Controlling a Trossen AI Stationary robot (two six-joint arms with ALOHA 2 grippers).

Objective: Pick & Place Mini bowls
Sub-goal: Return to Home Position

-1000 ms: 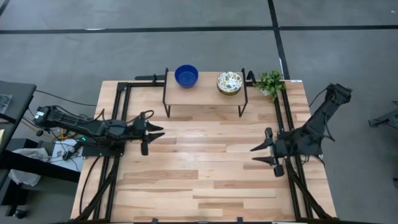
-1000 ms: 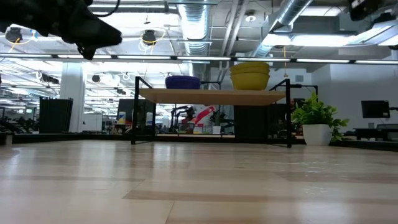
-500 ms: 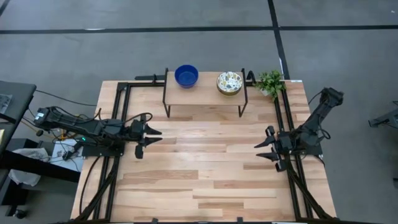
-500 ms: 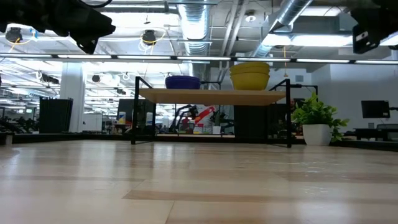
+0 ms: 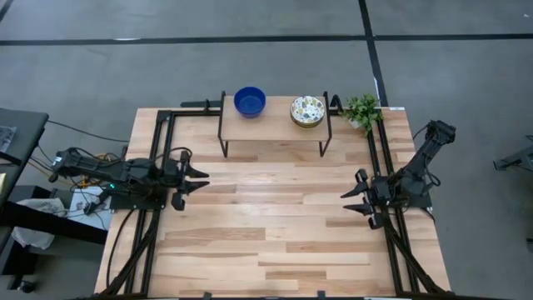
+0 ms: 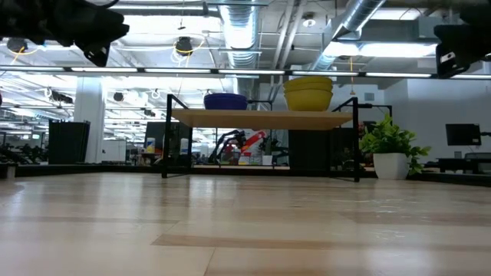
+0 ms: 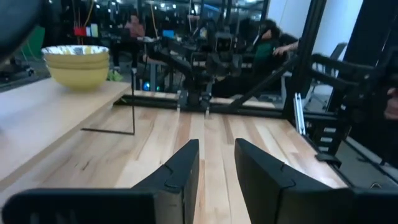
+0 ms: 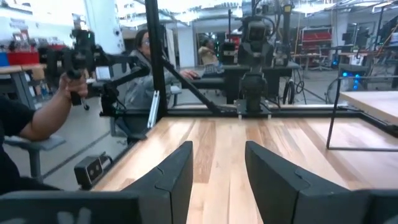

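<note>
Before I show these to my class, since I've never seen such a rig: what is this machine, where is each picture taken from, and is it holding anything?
It is a robot with two dark arms at a wooden table. One picture looks straight down, one looks level across the tabletop, and two come from cameras on the wrists, looking past each arm's own fingers. The left gripper and the right gripper hover at the table's sides, both open and holding nothing. On a small shelf at the back stand a blue bowl, perhaps several nested, and a stack of patterned bowls. A potted plant stands beside the shelf. A person shows in the room behind.
</note>
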